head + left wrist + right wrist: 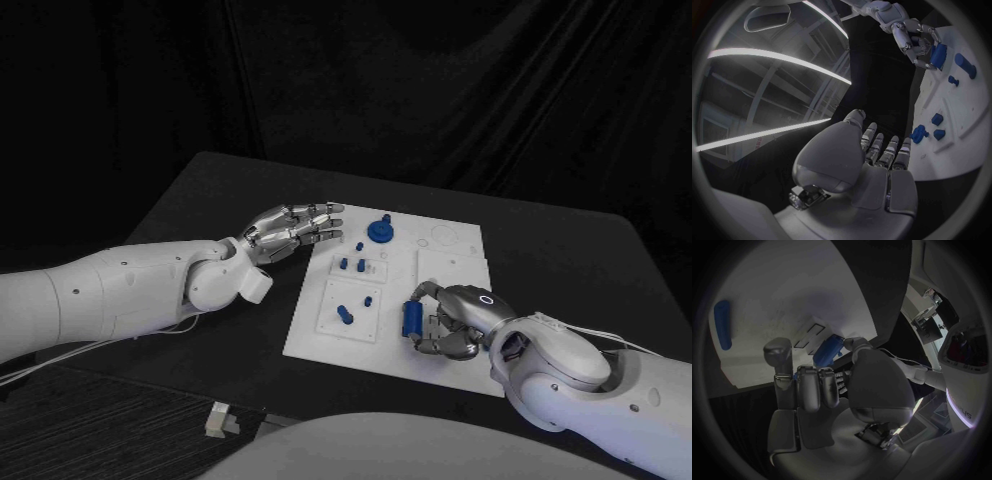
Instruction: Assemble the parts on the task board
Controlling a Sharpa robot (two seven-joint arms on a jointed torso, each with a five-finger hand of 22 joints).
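Observation:
The white task board [450,262] lies mid-table. My right hand [450,322] sits at the board's near edge and grips a blue cylinder part [413,320] level between thumb and fingers; the same part [828,351] shows in front of the right hand [820,390], and again as the held part [937,55]. My left hand [296,228] hovers at the board's far left corner, fingers stretched out and holding nothing. A round blue knob part [379,231], small blue pegs [353,265] and a blue bar [345,314] sit on the board.
A small white block [219,420] lies near the table's front left edge. A thin cable [87,350] trails under my left arm. Bare black table [216,190] surrounds the board on the left and far side.

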